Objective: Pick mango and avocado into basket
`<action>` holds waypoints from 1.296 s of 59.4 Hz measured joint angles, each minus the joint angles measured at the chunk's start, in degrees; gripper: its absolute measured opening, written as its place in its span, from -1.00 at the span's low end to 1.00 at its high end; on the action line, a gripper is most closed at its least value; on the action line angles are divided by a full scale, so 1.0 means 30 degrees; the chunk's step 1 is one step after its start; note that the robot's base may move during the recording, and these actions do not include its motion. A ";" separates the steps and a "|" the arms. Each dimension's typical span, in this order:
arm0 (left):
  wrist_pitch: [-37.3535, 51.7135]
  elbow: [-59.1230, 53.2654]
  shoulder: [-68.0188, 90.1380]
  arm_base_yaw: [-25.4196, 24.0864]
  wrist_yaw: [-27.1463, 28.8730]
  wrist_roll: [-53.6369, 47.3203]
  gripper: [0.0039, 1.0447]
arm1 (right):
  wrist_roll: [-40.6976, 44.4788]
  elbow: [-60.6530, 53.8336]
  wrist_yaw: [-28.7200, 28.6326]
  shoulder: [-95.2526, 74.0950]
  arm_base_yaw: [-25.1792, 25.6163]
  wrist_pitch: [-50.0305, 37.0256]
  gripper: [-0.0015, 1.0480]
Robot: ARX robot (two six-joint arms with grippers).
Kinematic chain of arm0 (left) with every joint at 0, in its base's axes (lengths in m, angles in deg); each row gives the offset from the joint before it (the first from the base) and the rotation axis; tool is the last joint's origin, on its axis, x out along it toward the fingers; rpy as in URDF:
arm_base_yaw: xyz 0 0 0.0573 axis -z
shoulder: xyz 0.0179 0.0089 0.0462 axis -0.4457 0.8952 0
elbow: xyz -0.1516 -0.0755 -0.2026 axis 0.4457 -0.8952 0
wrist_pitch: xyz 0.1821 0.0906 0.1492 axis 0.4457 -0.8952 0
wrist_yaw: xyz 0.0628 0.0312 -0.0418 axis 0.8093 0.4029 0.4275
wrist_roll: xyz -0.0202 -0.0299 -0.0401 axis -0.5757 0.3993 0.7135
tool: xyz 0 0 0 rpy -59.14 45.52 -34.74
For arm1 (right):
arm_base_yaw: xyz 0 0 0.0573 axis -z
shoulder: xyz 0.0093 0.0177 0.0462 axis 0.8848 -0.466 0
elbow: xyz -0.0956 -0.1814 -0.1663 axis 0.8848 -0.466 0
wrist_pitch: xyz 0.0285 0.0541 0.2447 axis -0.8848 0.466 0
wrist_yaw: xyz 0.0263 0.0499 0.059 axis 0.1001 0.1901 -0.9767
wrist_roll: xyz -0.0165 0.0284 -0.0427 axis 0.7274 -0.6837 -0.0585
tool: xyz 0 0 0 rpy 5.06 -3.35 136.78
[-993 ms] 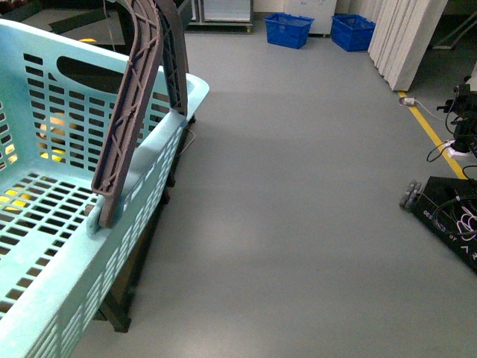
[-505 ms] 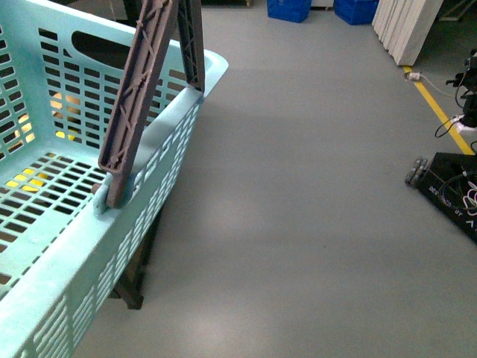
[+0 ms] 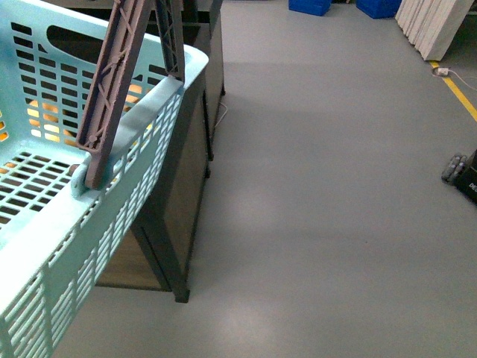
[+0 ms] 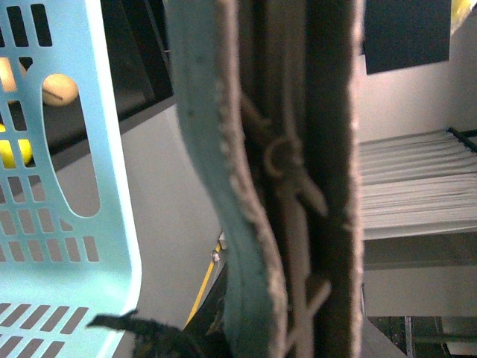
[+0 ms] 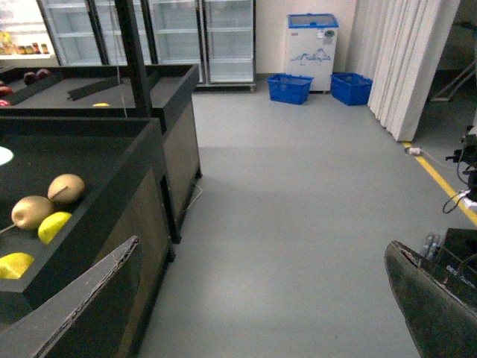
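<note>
**Front view.** The basket (image 3: 45, 246) fills the left side, cut off by the left and bottom edges, so only part of its floor and one long lattice wall show. Its brownish-purple handle (image 3: 112, 97) stands up from a pivot on the near rim and runs out of the top of the frame. Yellow-orange patches show through the far wall's slots, too broken up to name as any fruit. The basket sits above a dark bench (image 3: 179, 201), which it mostly hides. To the right is bare grey floor (image 3: 320, 209). Neither arm appears.

**Left wrist view.** This view is very close and blurred. A blue-green band of the basket and the brown ribbed handle (image 4: 298, 186) run the full height of the frame, side by side. Beside them is a slotted basket wall (image 4: 112, 186). Through its openings show a round tan fruit (image 4: 59, 89) and something yellow (image 4: 15, 145), both partly masked. The left gripper's fingers cannot be picked out here, so I cannot tell whether they are apart or clamped.

**Right wrist view.** The right gripper (image 5: 261, 246) hangs over the floor beside the bench. Its fingers (image 5: 89, 298) are wide apart with nothing between them, and both are cut off by the bottom edge. In the bench's bin lie two tan fruits (image 5: 65, 188) touching each other. A yellow fruit (image 5: 56, 226) is just beside them, and another (image 5: 15, 265) is half cut off. Whether either yellow one is the mango cannot be told.
</note>
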 joint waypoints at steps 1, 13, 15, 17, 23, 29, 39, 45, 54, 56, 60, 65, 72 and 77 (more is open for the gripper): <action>0.0000 0.0000 0.0000 0.0000 -0.0058 0.0000 -0.84 | 0.0015 0.0000 -0.0036 -0.0015 0.0000 0.0000 0.83; 0.0007 0.0000 0.0000 0.0000 -0.0058 0.0000 -0.84 | 0.0007 0.0000 -0.0036 -0.0007 0.0000 0.0000 0.83; 0.0000 -0.0007 0.0000 0.0000 -0.0044 0.0007 -0.84 | 0.0007 0.0000 -0.0022 -0.0022 0.0000 0.0007 0.83; 0.0000 -0.0007 0.0000 0.0000 -0.0066 0.0022 -0.84 | 0.0007 0.0000 -0.0044 -0.0007 0.0000 -0.0007 0.83; 0.0000 -0.0007 0.0000 0.0000 -0.0058 0.0051 -0.84 | 0.0007 0.0000 -0.0066 -0.0022 0.0000 0.0000 0.83; 0.0000 -0.0007 0.0000 -0.0036 0.0007 0.0015 -0.84 | 0.0007 0.0000 -0.0051 0.0000 0.0000 0.0000 0.83; 0.0000 -0.0022 -0.0007 -0.0036 -0.0058 0.0051 -0.84 | 0.0007 0.0000 -0.0066 0.0000 0.0000 -0.0007 0.83; 0.0000 -0.0022 -0.0007 -0.0036 -0.0036 0.0015 -0.84 | 0.0007 0.0000 -0.0051 0.0000 0.0000 -0.0007 0.83; 0.0000 -0.0022 -0.0007 -0.0036 -0.0058 0.0029 -0.85 | 0.0007 0.0000 -0.0051 0.0000 0.0000 -0.0007 0.83; 0.0000 -0.0022 -0.0007 -0.0029 -0.0022 0.0022 -0.85 | 0.0000 0.0000 -0.0044 -0.0007 0.0000 0.0015 0.83; 0.0000 -0.0022 -0.0007 -0.0036 -0.0051 0.0036 -0.85 | 0.0000 0.0000 -0.0044 0.0000 0.0000 0.0000 0.83; 0.0000 -0.0022 -0.0007 -0.0036 -0.0051 0.0029 -0.85 | 0.0029 0.0000 -0.0022 -0.0007 0.0000 -0.0007 0.83; 0.0000 -0.0022 -0.0007 -0.0036 0.0000 0.0022 -0.85 | 0.0015 0.0000 -0.0022 0.0000 -0.0007 -0.0015 0.83; 0.0000 -0.0022 -0.0007 -0.0036 -0.0044 0.0015 -0.86 | 0.0022 0.0000 -0.0124 0.0000 -0.0007 0.0015 0.83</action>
